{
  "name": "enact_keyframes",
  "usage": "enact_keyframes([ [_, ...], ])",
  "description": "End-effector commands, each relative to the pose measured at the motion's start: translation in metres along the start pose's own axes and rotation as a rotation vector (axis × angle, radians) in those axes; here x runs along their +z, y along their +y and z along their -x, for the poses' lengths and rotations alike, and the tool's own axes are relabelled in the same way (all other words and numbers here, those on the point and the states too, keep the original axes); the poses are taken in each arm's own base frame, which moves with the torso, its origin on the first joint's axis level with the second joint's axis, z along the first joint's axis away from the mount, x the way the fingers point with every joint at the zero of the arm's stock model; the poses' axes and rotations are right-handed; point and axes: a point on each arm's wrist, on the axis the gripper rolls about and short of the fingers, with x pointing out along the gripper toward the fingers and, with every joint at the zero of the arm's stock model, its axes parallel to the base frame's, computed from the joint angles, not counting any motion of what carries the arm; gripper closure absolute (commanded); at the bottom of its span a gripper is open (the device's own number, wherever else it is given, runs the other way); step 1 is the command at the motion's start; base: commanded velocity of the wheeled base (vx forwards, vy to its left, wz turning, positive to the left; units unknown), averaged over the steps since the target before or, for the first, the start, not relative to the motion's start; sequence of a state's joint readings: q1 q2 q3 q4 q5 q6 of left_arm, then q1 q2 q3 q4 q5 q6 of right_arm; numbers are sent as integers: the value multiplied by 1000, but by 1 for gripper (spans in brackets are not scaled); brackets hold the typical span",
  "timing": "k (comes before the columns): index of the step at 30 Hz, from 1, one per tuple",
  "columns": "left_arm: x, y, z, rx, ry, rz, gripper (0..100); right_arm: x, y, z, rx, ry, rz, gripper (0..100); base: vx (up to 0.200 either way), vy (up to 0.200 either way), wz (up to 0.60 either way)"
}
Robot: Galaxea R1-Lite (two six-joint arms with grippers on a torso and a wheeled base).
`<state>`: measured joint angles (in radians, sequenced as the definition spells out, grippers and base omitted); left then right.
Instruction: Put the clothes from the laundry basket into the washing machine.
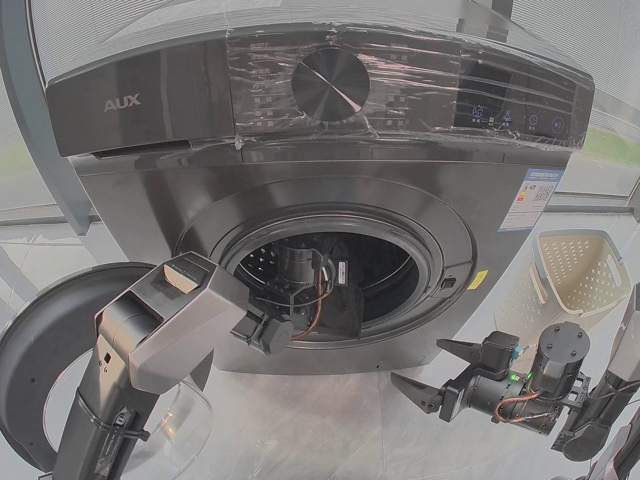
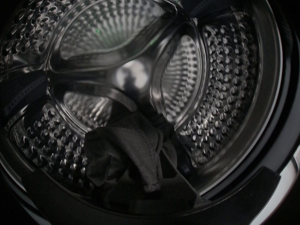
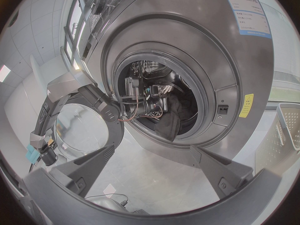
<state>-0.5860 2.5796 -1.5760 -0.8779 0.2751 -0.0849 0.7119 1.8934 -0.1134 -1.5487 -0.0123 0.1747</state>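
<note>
Drooping black crumpled cloth, matte.

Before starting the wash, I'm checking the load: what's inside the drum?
A dark garment lies low in the drum, near its front. Anything beneath it is covered.

The washing machine is dark brushed grey, its drum silver and dimpled all over. The garment inside the washing machine is black. The laundry basket right of it is cream, dotted with small cross-shaped holes.
</note>
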Motion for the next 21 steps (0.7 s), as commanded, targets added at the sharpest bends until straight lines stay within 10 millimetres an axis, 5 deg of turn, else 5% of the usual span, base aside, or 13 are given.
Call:
enact_keyframes([
  [1, 17, 12, -16, 40, -99, 27, 100, 0, 0, 0, 1, 1, 0, 0, 0, 0, 0],
  [21, 20, 29, -44, 97, -179, 43, 100, -2, 0, 1, 1, 10, 0, 0, 0, 0, 0],
])
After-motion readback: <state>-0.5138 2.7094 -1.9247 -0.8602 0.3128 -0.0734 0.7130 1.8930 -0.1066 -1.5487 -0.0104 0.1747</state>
